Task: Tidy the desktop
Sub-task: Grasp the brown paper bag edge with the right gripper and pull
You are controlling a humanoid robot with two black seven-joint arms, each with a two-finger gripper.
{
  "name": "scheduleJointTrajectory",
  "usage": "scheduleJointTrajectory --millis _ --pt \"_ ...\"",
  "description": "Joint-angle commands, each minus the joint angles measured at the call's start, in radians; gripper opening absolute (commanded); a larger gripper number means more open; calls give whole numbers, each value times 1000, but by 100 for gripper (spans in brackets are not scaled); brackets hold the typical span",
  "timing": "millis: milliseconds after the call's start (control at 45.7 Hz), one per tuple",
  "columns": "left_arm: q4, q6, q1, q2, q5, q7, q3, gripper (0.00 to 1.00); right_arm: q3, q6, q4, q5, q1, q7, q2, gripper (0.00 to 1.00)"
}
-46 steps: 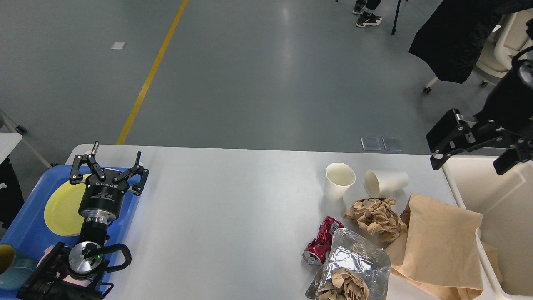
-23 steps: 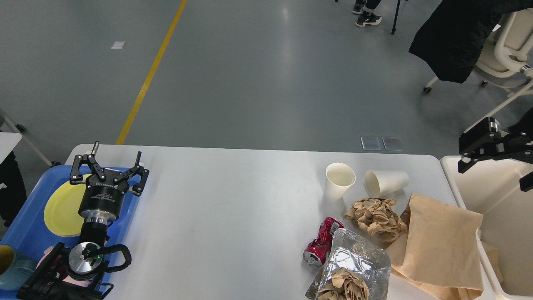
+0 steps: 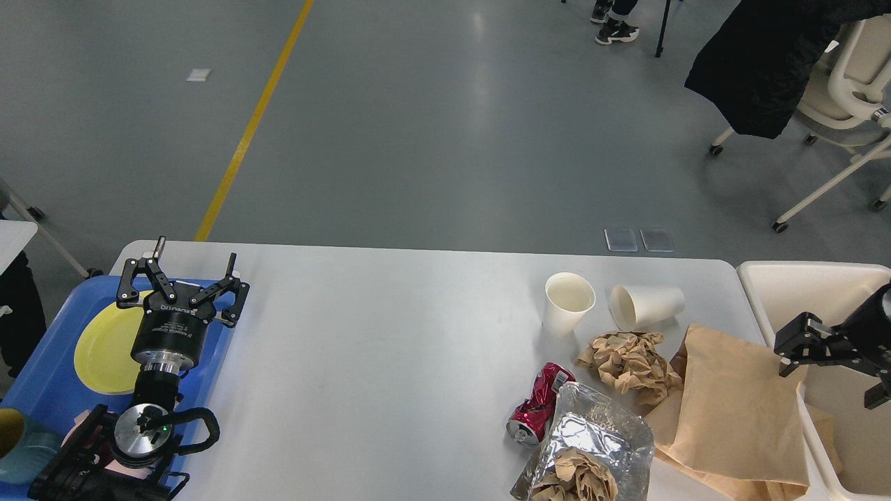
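1. The bench, a white top, fills the lower middle of the frame.
2. The left end effector is seen at lower left, fingers spread apart with nothing between them, above a blue tray holding a yellow plate.
3. The right end effector is seen at the right edge over a cream bin; its fingers appear spread and empty.
4. Two paper cups, a crushed red can and a brown paper bag are seen at lower right.

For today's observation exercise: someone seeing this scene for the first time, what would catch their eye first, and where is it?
Most striking is the litter at the right end of the white desktop: two paper cups, one upright and one tipped over, a crushed red can, a foil bag and a brown paper bag. At far left, the open left gripper hangs over a blue tray holding a yellow plate.
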Motion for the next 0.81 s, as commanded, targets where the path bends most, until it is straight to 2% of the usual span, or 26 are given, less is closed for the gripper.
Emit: scheduleJointTrajectory --millis 0,88,416,788 --pt "0 0 0 0 -1 0 0 96 78 -58 -64 3 -152 62 -29 98" --pt "0 0 0 0 1 0 0 96 98 -86 -112 10 -209 94 -25 98" --pt "0 0 0 0 -1 0 0 96 200 -172 -241 21 -433 87 -11 100" --pt "0 0 0 0 -1 0 0 96 240 -459 -270 104 -618 84 98 100"
